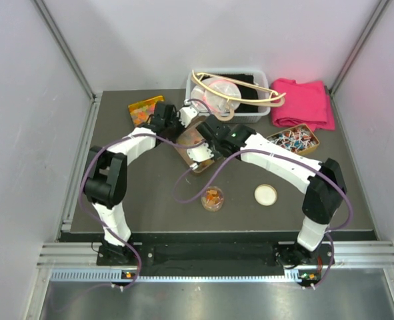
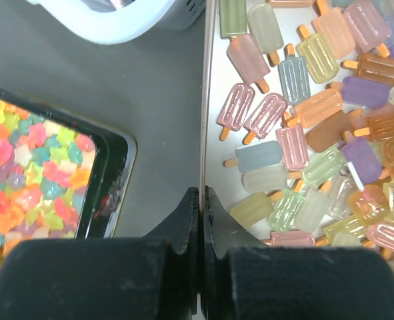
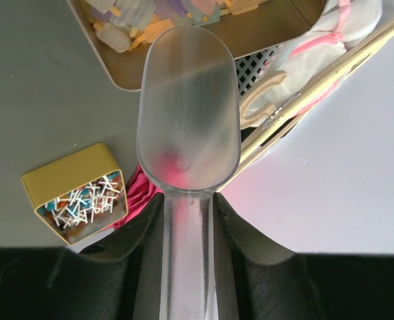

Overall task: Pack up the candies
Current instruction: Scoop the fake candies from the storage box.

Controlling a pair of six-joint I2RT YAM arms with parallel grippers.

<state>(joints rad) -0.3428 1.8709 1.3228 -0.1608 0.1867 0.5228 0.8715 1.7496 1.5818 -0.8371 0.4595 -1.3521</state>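
Grey table carries the metal tray, its rim pinched by the left gripper with jaws together, candies heaped inside. Near its edge the right gripper is clamped on an empty scoop; a steep dig could shove the tray loose or flick candies over the rim.

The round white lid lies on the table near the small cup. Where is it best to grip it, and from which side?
Probably by its outer edge, from straight above. The lid lies flat on the table, so a side approach finds little to hold; being round, any two opposite edge points serve. It lies apart from the cup.
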